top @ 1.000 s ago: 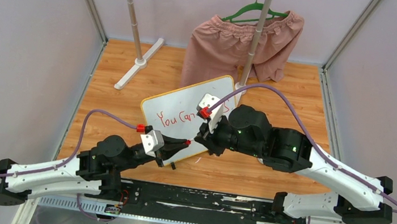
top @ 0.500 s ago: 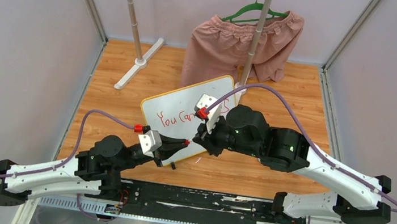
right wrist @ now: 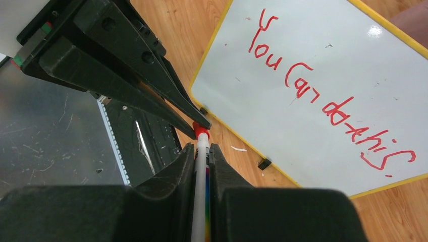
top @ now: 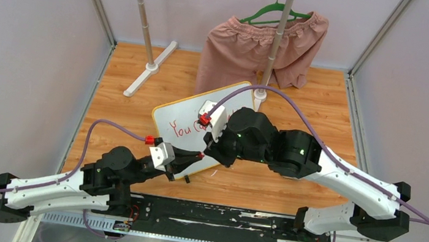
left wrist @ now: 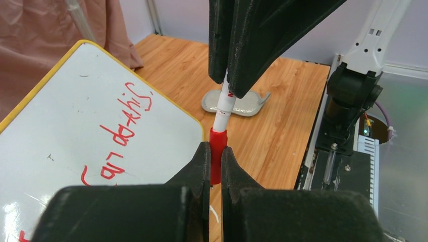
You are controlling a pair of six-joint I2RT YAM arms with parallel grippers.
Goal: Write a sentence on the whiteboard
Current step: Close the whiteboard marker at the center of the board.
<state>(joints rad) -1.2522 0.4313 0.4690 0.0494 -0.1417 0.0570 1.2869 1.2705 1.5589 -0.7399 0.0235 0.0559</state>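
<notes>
Just off the near edge of the whiteboard (top: 183, 116), over the wooden table (top: 120, 115), both claws meet on one marker (left wrist: 222, 107). Left gripper (left wrist: 215, 151) is clamped tight on the red cap (left wrist: 217, 143), reaching in from the board's near-left side. Right gripper (right wrist: 202, 149) is closed on the white barrel and points back at the left one, so the marker spans in line between them. Cap sits on the barrel end, can't tell if fully seated. Marker is beside the board's near edge, off the writing surface

Board lies on the table, skewed, yellow frame all round. The sentence (right wrist: 323, 108) runs in red in one line across the board, reads "You can do this". From the top view the right arm covers its later words

At the board's far-right corner: a grey foot plate (left wrist: 234, 103) with a rack pole (top: 279, 36) rising from it. Beyond the far edge: pink shorts (top: 242, 50) on a green hanger (top: 273, 11). Off the far-left of the board: a second pole with a white foot (top: 149, 68)
</notes>
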